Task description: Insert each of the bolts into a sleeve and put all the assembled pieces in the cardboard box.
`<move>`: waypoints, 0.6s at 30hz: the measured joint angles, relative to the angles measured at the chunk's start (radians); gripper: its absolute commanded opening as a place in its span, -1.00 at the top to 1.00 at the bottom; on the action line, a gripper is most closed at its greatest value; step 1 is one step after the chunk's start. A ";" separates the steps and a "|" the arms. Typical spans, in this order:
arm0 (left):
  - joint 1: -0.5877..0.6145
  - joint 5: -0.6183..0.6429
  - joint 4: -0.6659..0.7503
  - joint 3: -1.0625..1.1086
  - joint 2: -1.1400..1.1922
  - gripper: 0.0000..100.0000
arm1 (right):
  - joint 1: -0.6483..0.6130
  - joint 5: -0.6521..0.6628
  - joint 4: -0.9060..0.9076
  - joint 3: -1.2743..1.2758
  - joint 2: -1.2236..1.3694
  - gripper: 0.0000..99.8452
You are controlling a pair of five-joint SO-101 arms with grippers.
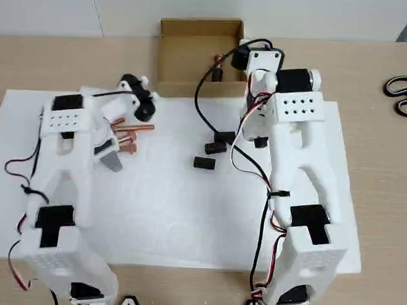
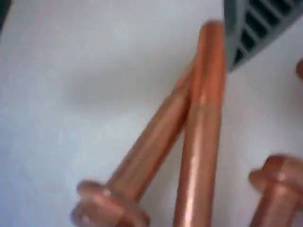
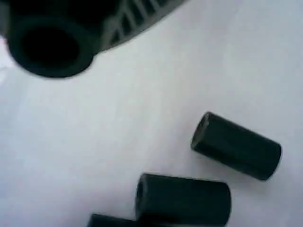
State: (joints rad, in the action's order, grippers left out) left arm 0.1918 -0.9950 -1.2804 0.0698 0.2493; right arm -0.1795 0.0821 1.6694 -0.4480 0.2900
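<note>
Bright, even light, probably overhead — soft shadows, a faint sheen on the bolts (image 2: 204, 123).

Wooden table (image 1: 367, 71) with a white sheet (image 1: 168, 211) spread over most of it.

A cardboard box (image 1: 187, 58) stands open on the bare wood at the sheet's far edge, and scissors (image 1: 405, 94) lie on the wood well off to the right. On the sheet, copper bolts (image 1: 132, 131) lie in a loose cluster on the left, two of them crossing; three black sleeves (image 1: 215, 147) lie near the middle, close together.
</note>
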 measured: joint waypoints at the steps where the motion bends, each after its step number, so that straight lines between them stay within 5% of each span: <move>1: -0.005 0.000 0.012 0.000 0.012 0.41 | 0.000 0.000 0.000 0.000 0.000 0.99; 18: -0.057 -0.006 0.092 -0.066 0.160 0.68 | 0.000 0.000 0.000 0.000 0.000 0.99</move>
State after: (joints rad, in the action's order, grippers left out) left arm 0.1350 -1.0012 -1.1884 0.0038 0.4089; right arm -0.1795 0.0821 1.6694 -0.4480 0.2900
